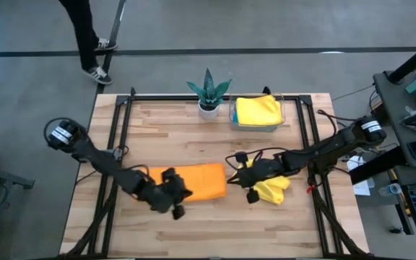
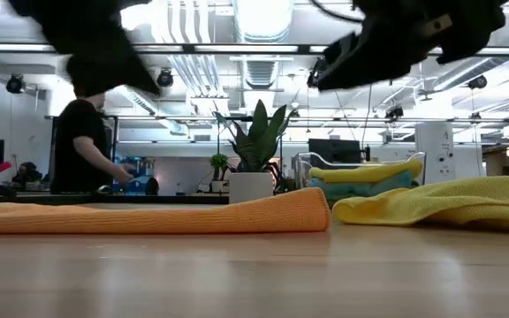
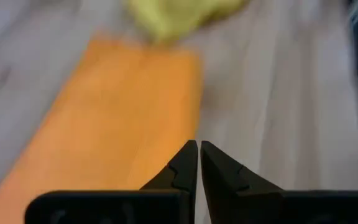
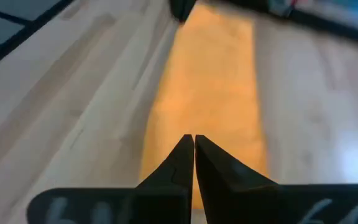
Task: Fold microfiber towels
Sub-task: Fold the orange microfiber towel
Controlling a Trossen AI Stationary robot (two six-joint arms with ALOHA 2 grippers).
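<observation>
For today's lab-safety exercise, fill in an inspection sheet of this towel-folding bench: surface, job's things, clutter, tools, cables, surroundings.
Surface: wooden table, flat.
Job's things: orange towel folded flat; yellow towel crumpled beside it; another yellow towel on top of the stack in the clear tray.
Clutter: potted plant at the far edge.
Tools: left tool shut, at the orange towel's near edge; right tool shut, at its other end. Both empty.
Cables: black cable looping near the right arm.
Surroundings: person standing beyond the table.

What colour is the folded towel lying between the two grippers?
Orange: the folded towel shows best in the high view.
</observation>
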